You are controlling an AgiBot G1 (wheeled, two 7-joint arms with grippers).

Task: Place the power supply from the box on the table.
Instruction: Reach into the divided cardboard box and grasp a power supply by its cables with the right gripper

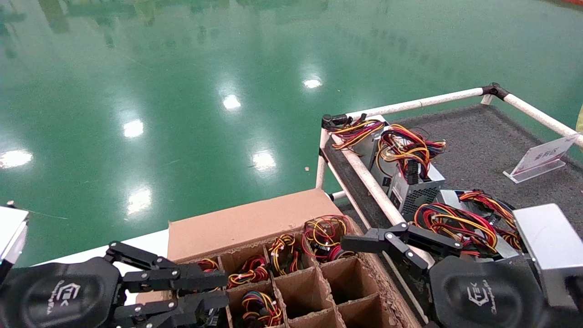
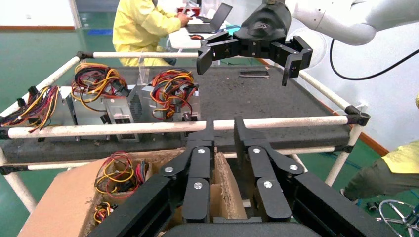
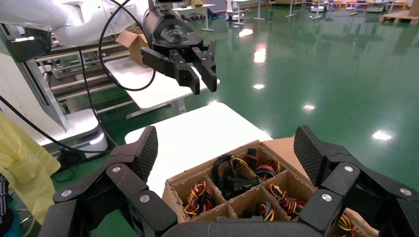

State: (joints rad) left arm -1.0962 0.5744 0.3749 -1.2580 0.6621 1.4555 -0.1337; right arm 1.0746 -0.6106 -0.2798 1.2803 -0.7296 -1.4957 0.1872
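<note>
Right gripper [image 1: 391,243] is hovering empty above the box's [image 1: 237,225] edge nearest the bench [image 1: 478,141], fingers spread wide. Left gripper [image 1: 207,291] is hanging over the box's opposite side, fingers nearly together, nothing between them. The power supply [image 1: 325,234], showing mainly as a coil of red, yellow and black wires, is sitting in the box's corner cell just beside the right gripper. More wire coils are filling neighbouring cells; some cells are bare cardboard. Other power supplies [image 1: 412,182] are lying on the bench along its white rail [image 1: 369,182]. An acrylic sign stand [image 1: 539,159] is standing farther across the bench.
</note>
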